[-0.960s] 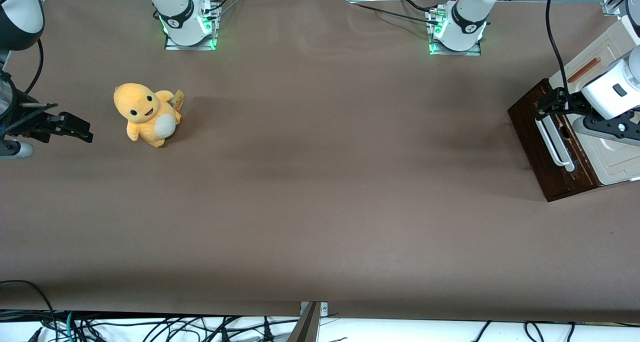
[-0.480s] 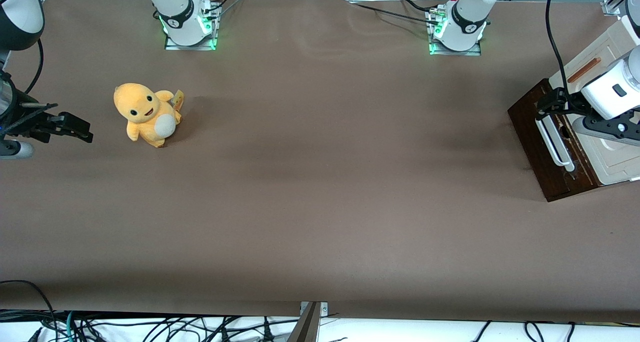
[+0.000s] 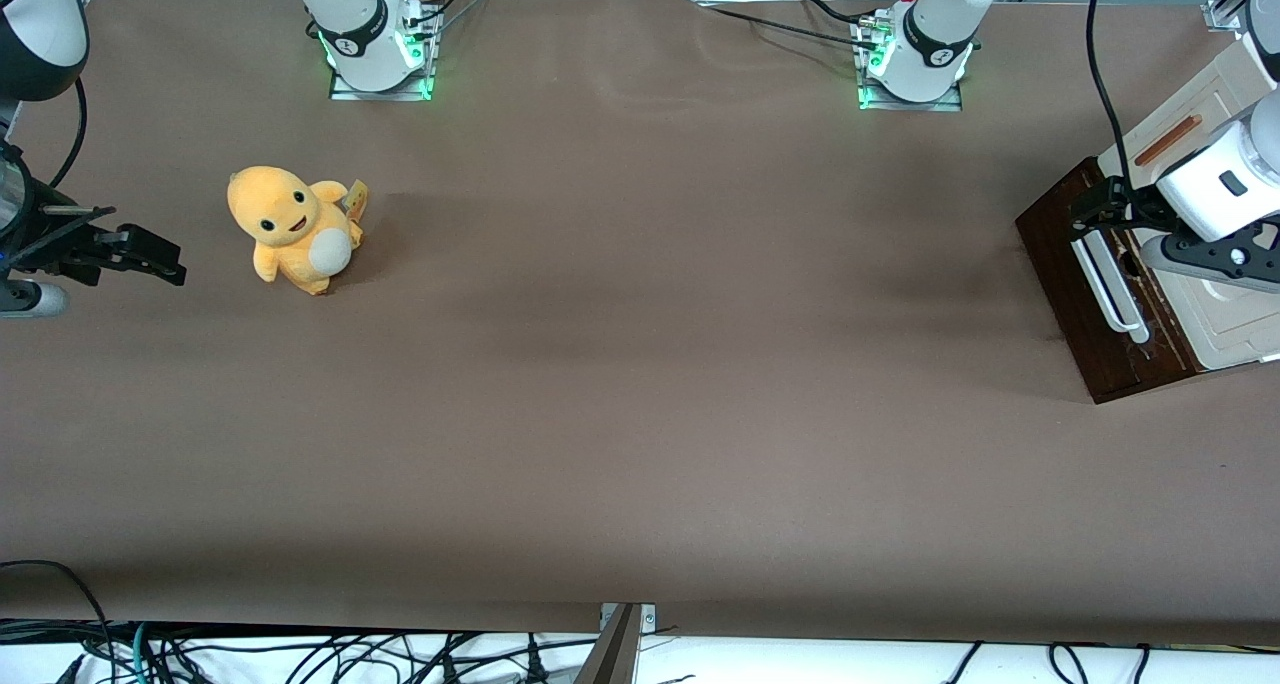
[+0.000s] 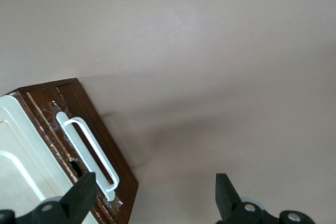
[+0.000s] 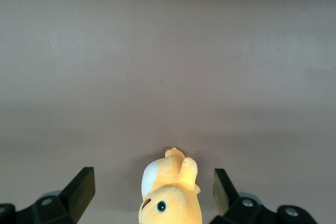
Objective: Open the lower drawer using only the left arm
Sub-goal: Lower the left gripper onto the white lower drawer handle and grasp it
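The lower drawer (image 3: pixel 1063 264) is a dark brown front with a long white bar handle (image 3: pixel 1106 286), at the working arm's end of the table. Its front lies close against the cream cabinet (image 3: pixel 1220 319). My left arm's gripper (image 3: pixel 1092 212) hovers by the handle's end that is farther from the front camera. In the left wrist view the gripper (image 4: pixel 155 195) is open: one of its fingers (image 4: pixel 81 195) sits beside the handle (image 4: pixel 89 150) on the drawer (image 4: pixel 107 137), the other over bare table. Nothing is held.
A thin reddish-brown strip (image 3: pixel 1168 140) lies on the cream panel above the drawer. A yellow plush toy (image 3: pixel 295 229) stands toward the parked arm's end of the table. Two arm bases (image 3: pixel 378 49) (image 3: pixel 915 59) with green lights stand along the table's edge farthest from the front camera.
My left arm's wrist and gripper have hardly moved. The drawer and the toy have not moved.
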